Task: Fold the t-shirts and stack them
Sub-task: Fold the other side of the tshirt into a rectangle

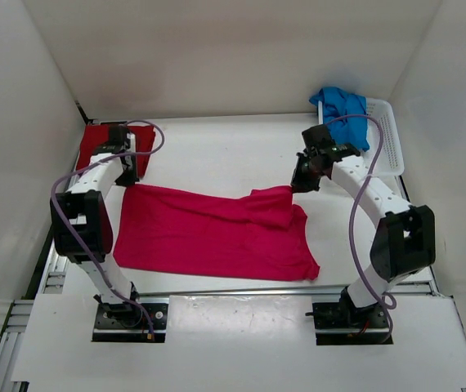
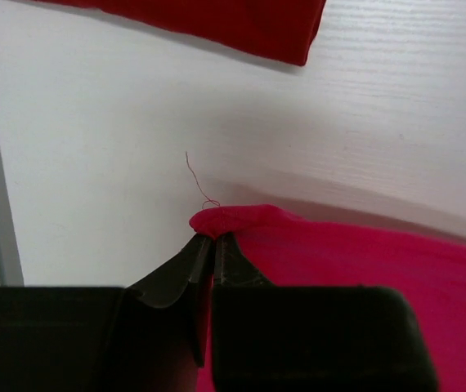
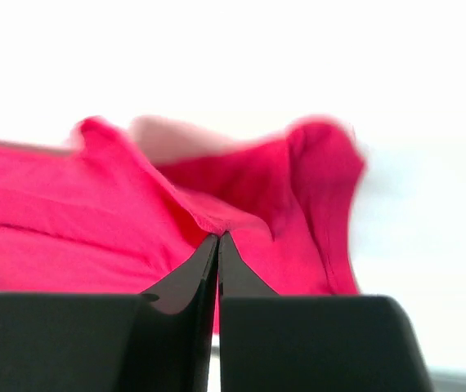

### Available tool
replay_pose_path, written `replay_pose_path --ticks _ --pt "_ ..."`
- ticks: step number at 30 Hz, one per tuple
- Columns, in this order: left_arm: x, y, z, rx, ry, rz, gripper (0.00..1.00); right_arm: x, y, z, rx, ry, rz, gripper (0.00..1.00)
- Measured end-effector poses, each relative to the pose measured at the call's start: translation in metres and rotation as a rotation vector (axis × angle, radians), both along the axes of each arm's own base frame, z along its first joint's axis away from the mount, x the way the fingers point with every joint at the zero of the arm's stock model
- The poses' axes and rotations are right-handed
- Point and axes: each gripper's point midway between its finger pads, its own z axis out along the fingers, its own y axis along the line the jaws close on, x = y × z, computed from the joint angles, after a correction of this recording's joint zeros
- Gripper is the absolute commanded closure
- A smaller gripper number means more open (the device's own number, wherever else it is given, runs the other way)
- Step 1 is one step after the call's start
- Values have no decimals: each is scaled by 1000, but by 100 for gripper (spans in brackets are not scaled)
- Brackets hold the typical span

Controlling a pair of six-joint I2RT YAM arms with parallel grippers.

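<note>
The pink t-shirt point(image 1: 217, 233) lies spread across the middle of the table. My left gripper point(image 1: 128, 180) is at its far left corner, its jaws nearly together and pinching a bunched edge of the pink t-shirt point(image 2: 364, 253); the left gripper point(image 2: 211, 237) is low over the table. My right gripper point(image 1: 297, 186) is shut on the far right corner and holds it raised, so the pink t-shirt point(image 3: 69, 212) hangs in folds from the right gripper point(image 3: 218, 237). A folded dark red t-shirt point(image 1: 94, 145) lies at the far left. The blue t-shirt point(image 1: 343, 110) sits crumpled in the basket.
A white mesh basket point(image 1: 387, 139) stands at the far right, by the wall. The dark red t-shirt point(image 2: 241, 24) lies just beyond the left gripper. White walls close in the table on three sides. A loose thread point(image 2: 196, 175) trails from the pink corner.
</note>
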Motion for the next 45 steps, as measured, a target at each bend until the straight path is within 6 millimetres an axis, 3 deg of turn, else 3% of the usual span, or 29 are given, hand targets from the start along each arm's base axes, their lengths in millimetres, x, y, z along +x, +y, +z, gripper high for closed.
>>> replay_pose_path --ticks 2,5,10,17,21,24,27,31,35,40,43,45 --pt "-3 0 -9 -2 28 -1 83 6 3 1 14 -9 12 100" --pt "-11 -2 -18 -5 55 -3 81 -4 4 -9 25 23 24 100" --pt "-39 -4 -34 -15 112 -6 81 -46 -5 -36 14 115 34 100" --pt "-77 -1 -35 -19 131 10 83 -101 -20 -31 44 87 29 100" --pt "-91 3 -44 -21 160 24 83 -125 -22 -49 48 140 26 100" --pt "-104 3 -54 -22 198 28 78 -144 -21 -67 45 208 32 100" --pt "-115 2 -62 -24 229 28 76 -150 -15 -75 47 242 47 100" --pt "-122 5 -66 -25 245 36 55 -150 -10 -80 46 253 61 100" --pt "-127 16 -60 -24 223 79 51 -150 -8 -82 44 258 63 100" --pt "-126 33 -37 -4 142 134 47 -152 -9 -86 42 261 63 100" --pt "-116 27 -19 -20 94 113 46 -152 -9 -89 40 266 62 100" --pt "-97 12 0 -24 42 56 46 -152 -10 -90 37 271 62 100"
